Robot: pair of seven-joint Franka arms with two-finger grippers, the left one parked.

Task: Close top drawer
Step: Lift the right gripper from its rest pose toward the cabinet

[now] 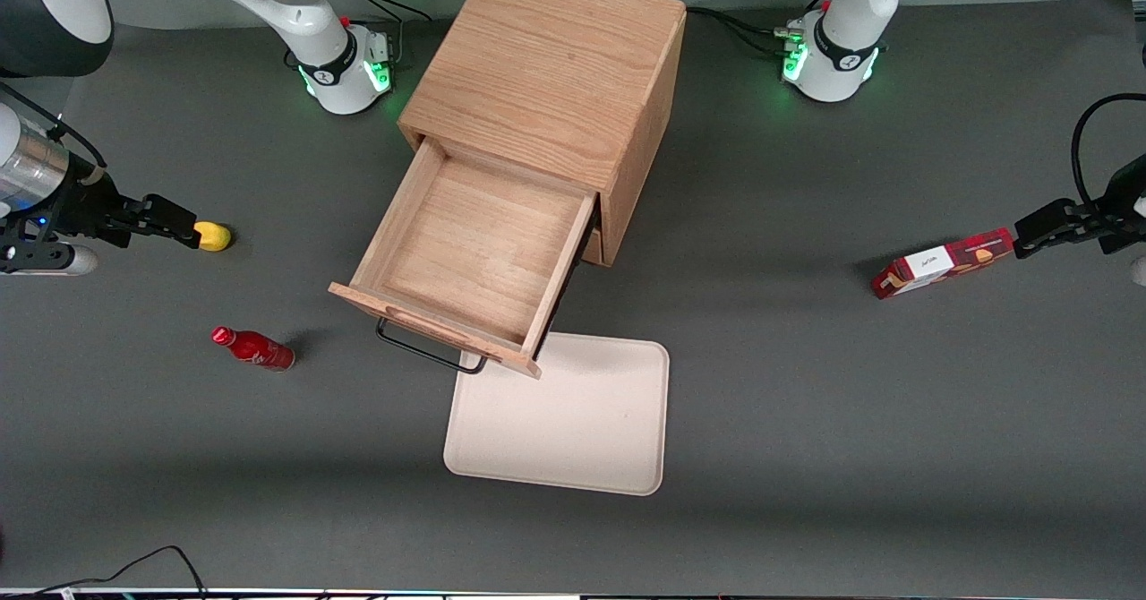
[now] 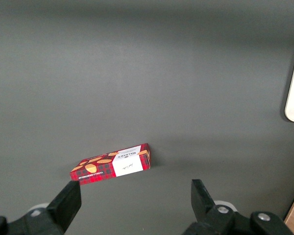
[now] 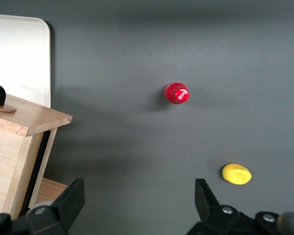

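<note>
A dark grey table [image 1: 806, 421] fills the scene, with a boxy oak cabinet [image 1: 555, 72] standing near its middle. The top drawer [image 1: 470, 246] is pulled far out of the cabinet toward the front camera, its shallow wooden tray bare, and its thin black wire handle [image 1: 430, 351] hangs over the edge of a cream tray [image 1: 582, 439] lying flat on the table at the drawer's 5 o'clock in the front view. The right arm reaches in high from the working arm's end of the table, fingers pointing down, and its gripper [image 1: 183, 224] hovers well apart from the drawer, at about its 9 o'clock, with the jaws spread wide and holding nothing. A small yellow object [image 1: 214, 236] sits far below the fingertips, and a red bottle [image 1: 253, 348] stands upright nearer the camera. A red plaid box [image 1: 945, 262] rests toward the parked arm's end.
</note>
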